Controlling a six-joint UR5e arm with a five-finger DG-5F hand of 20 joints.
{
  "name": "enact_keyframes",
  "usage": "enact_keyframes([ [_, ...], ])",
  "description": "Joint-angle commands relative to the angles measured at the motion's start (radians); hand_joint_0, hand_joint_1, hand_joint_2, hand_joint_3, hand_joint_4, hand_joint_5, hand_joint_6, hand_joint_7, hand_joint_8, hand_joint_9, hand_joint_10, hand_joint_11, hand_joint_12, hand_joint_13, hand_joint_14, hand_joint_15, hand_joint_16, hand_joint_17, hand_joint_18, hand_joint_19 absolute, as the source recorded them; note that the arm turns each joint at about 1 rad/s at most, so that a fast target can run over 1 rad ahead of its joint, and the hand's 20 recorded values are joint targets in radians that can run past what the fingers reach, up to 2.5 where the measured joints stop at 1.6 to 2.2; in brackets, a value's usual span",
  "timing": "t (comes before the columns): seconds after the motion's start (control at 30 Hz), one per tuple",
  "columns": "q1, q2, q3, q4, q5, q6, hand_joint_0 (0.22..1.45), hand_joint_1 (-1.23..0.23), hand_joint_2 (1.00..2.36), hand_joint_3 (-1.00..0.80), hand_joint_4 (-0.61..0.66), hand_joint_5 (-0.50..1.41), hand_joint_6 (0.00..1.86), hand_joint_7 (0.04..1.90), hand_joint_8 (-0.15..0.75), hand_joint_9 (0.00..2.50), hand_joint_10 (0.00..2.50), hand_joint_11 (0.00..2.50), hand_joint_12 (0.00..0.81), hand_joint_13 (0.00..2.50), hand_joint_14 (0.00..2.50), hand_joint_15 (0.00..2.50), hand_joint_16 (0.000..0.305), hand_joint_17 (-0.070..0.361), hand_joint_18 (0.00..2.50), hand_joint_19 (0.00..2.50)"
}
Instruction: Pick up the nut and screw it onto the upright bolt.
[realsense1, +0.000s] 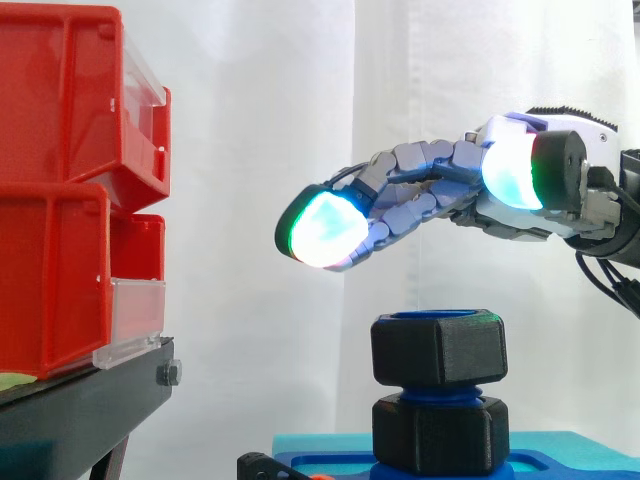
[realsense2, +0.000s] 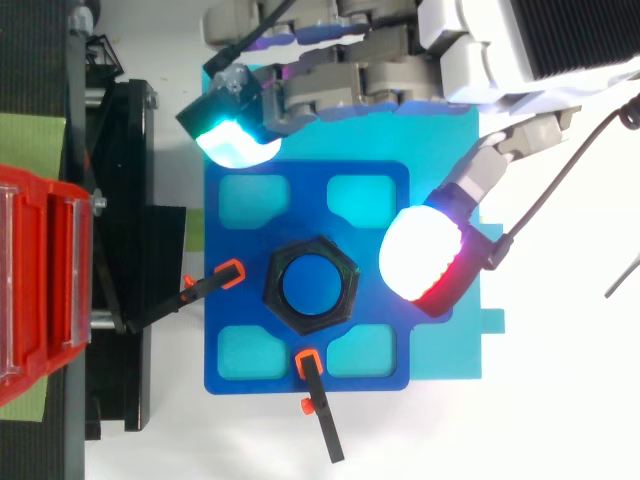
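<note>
Black hexagonal nut (realsense1: 438, 348) (realsense2: 271, 287) sits on the upright blue bolt (realsense2: 311, 285), at the centre of a blue fixture plate (realsense2: 230, 370). In the side view the nut rides at the top of the bolt. A band of blue thread shows below it, and under that is a second black hexagonal block (realsense1: 440, 435) of the same width. Whether the nut is threaded on or merely resting cannot be determined.

The hand (realsense1: 430, 190) (realsense2: 470, 50) enters from the plate's far right corner and hangs above the nut, clear of it. Its fingers are spread, stretched out with a slight bend, and hold nothing. 1 fingertip (realsense1: 320, 230) glows cyan-green over the plate's far left corner. The thumb pad (realsense2: 425, 252) glows white with a red rim above the plate's right side, just beside the nut in the top view.

The plate has 4 shallow cyan pockets, 1 towards each corner, and lies on a teal base (realsense2: 445, 150) that extends past its right and far edges. 2 thin black pins with orange tips point at the nut, 1 from the left edge (realsense2: 215, 282) and 1 from the near edge (realsense2: 318, 400).

Red bins (realsense1: 60, 100) stand stacked on a black stand (realsense1: 80, 400) to the left of the plate, before a white curtain (realsense1: 250, 100).
</note>
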Motion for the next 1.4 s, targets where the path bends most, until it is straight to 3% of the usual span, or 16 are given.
enact_keyframes([
  [0.0, 0.007, 0.000, -0.003, -0.002, 0.002, -0.001, 0.46, -0.06, 1.00, -0.50, 0.15, -0.19, 0.50, 0.60, 0.197, 0.43, 0.00, 0.00, 0.308, 0.11, 0.00, 0.00, 0.038, 0.086, 0.00, 0.00],
  [0.1, 0.021, 0.000, -0.007, -0.002, 0.016, -0.001, 0.46, -0.05, 1.00, -0.50, 0.15, -0.19, 0.50, 0.60, 0.195, 0.36, 0.00, 0.00, 0.313, 0.05, 0.00, 0.00, 0.040, 0.089, 0.00, 0.00],
  [0.2, 0.044, 0.000, -0.012, -0.011, 0.051, 0.000, 0.45, -0.04, 1.00, -0.50, 0.16, -0.18, 0.50, 0.63, 0.196, 0.34, 0.00, 0.00, 0.317, 0.04, 0.00, 0.00, 0.041, 0.092, 0.00, 0.00],
  [0.4, 0.070, -0.002, -0.024, -0.018, 0.090, 0.002, 0.45, -0.02, 1.00, -0.50, 0.17, -0.17, 0.50, 0.65, 0.202, 0.32, 0.00, 0.00, 0.320, 0.02, 0.00, 0.00, 0.041, 0.093, 0.00, 0.00],
  [0.43, 0.082, 0.000, -0.024, -0.030, 0.097, 0.000, 0.45, -0.02, 1.00, -0.50, 0.17, -0.17, 0.50, 0.66, 0.203, 0.32, 0.00, 0.00, 0.320, 0.02, 0.00, 0.00, 0.041, 0.093, 0.00, 0.00],
  [0.63, 0.093, 0.000, -0.022, -0.045, 0.107, 0.000, 0.46, -0.04, 1.00, -0.50, 0.19, -0.16, 0.50, 0.71, 0.213, 0.35, 0.00, 0.00, 0.319, 0.06, 0.00, 0.00, 0.041, 0.092, 0.00, 0.00],
  [0.73, 0.107, 0.000, -0.024, -0.073, 0.122, -0.001, 0.46, -0.05, 1.00, -0.50, 0.20, -0.15, 0.50, 0.76, 0.218, 0.36, 0.00, 0.00, 0.319, 0.07, 0.00, 0.00, 0.040, 0.091, 0.00, 0.00],
  [1.37, 0.114, 0.000, -0.024, -0.099, 0.119, -0.001, 0.47, -0.11, 1.00, -0.50, 0.24, -0.13, 0.50, 0.87, 0.251, 0.47, 0.00, 0.00, 0.265, 0.17, 0.00, 0.00, 0.029, 0.066, 0.00, 0.00],
])
